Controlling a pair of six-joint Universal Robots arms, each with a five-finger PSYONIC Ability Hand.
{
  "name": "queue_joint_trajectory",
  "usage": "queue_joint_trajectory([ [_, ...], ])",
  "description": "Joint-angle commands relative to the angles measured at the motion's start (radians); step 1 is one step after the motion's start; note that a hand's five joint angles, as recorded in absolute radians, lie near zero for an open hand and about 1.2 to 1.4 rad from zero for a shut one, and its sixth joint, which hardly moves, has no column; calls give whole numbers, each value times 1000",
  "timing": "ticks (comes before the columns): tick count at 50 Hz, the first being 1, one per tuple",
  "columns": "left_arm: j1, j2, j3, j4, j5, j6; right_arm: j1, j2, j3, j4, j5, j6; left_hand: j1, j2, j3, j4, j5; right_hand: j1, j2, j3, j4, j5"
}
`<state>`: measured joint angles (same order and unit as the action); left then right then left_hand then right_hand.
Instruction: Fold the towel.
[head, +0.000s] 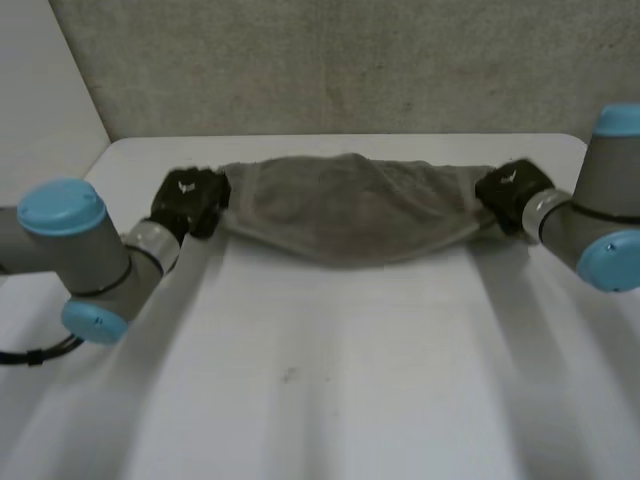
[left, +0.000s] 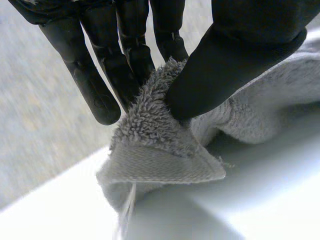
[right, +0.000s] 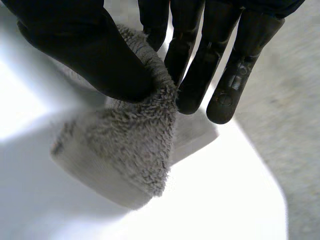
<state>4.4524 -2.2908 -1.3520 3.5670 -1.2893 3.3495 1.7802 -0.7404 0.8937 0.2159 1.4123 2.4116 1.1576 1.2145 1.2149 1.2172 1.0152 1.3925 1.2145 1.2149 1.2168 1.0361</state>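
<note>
**A:** Hands first: what do you have?

**B:** Your left hand (left: 235, 60) pinches one end corner of the grey fluffy terry towel (head: 350, 210) between thumb and fingers. Your right hand (right: 85, 47) clamps the opposite end likewise.

**A:** And the cloth itself?

**B:** You have it stretched between both hands toward the far side of the white table (head: 330, 380), sagging mid-span. Its middle possibly touches the surface.
</note>
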Motion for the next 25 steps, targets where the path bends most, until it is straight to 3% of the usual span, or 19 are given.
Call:
queue_joint_trajectory([
  [1,65,98,-116,-115,4,141,-8,-83,114,83,17,-57,239,182,181,179,207,4,182,181,179,186],
  [10,90,349,-318,-343,13,199,-47,-344,341,310,13,-98,239,182,181,179,207,4,182,181,179,186],
  [15,111,545,-450,-624,70,258,-146,-514,510,491,-10,-316,239,182,181,179,207,4,182,181,179,186],
  [21,159,600,-457,-642,134,344,-151,-528,488,421,-30,-327,239,182,181,179,207,4,182,181,179,186],
  [25,162,529,-382,-539,136,335,-148,-423,417,330,-45,-249,239,182,181,179,207,4,182,181,179,186],
])
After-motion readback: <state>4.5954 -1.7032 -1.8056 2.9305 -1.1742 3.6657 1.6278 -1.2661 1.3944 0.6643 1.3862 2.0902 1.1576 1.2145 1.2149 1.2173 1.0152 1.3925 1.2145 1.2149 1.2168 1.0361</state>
